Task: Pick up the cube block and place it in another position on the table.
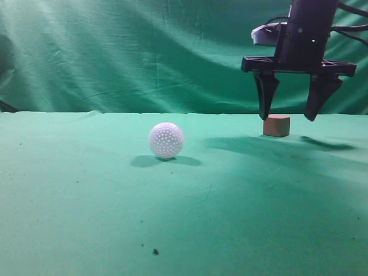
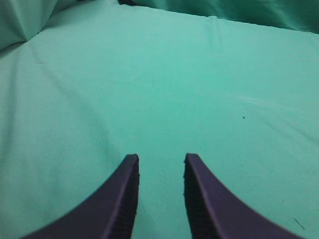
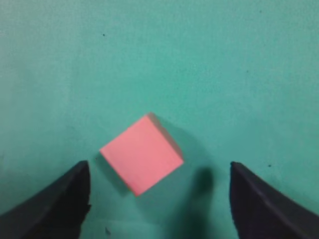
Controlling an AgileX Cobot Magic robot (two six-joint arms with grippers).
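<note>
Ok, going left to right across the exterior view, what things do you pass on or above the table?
White dimpled ball on the table → the right gripper's left finger → cube block on the table → the right gripper's other finger. The right gripper hangs open above the cube block.

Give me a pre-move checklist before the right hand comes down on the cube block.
1. Right hand open wide enough for the cube block: ok.
2. Block lies between the fingers in the right wrist view: ok, though nearer the left finger.
3. Block faces square to the fingers: not ok, it sits rotated, corners toward them.
4. Fingertips low enough to close: not ok, in the exterior view they hang above the table.
5. White ball clear of the path: ok, well to the left.
6. Left hand out of the way: ok, only bare cloth below it.
</note>
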